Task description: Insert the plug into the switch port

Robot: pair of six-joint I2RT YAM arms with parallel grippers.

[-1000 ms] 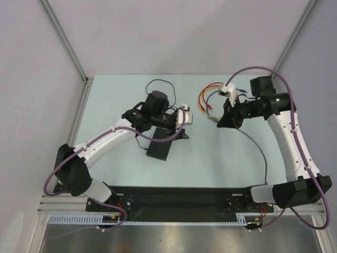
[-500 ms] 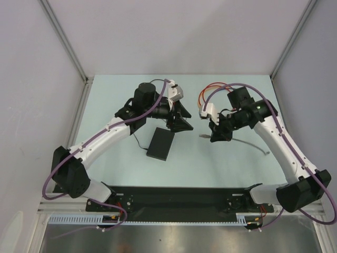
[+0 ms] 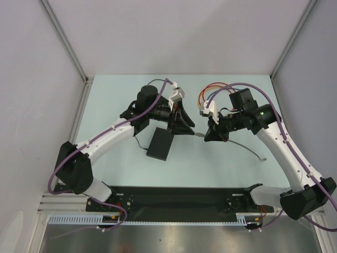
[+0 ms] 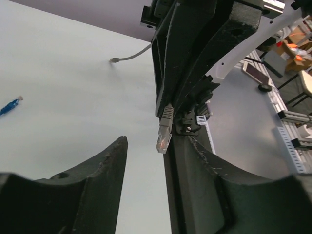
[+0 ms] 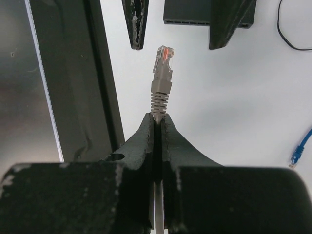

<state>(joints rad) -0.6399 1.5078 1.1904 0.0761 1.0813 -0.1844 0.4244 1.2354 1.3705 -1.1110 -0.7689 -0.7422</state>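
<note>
– Over the table, on the top camera, what do you have?
– I see the flat black box (image 3: pixel 160 144) lying on the mat, just left of the left gripper (image 3: pixel 188 129) and nearer the bases. My right gripper (image 3: pixel 207 136) faces that one tip to tip. The plug (image 3: pixel 199 135) sits between them, up off the mat and apart from the box.
– Left wrist?
– The left jaws stand apart with nothing gripped. The plug (image 4: pixel 164 130) pokes in between the fingers (image 4: pixel 97 180), sticking out of the right gripper (image 4: pixel 165 105).
– Right wrist?
– The right gripper (image 5: pixel 157 119) is clamped on the grey lead just behind the plug's boot. Beyond it, the box (image 5: pixel 187 9) turns an edge with small vent slots (image 5: pixel 187 21) towards me, and the plug is not yet in it.
– What changed?
– A second ago the left gripper sat over the box's far end, and the right one was out by the coloured wires (image 3: pixel 201 94). Both have swung to the middle, while the box has stayed put
</note>
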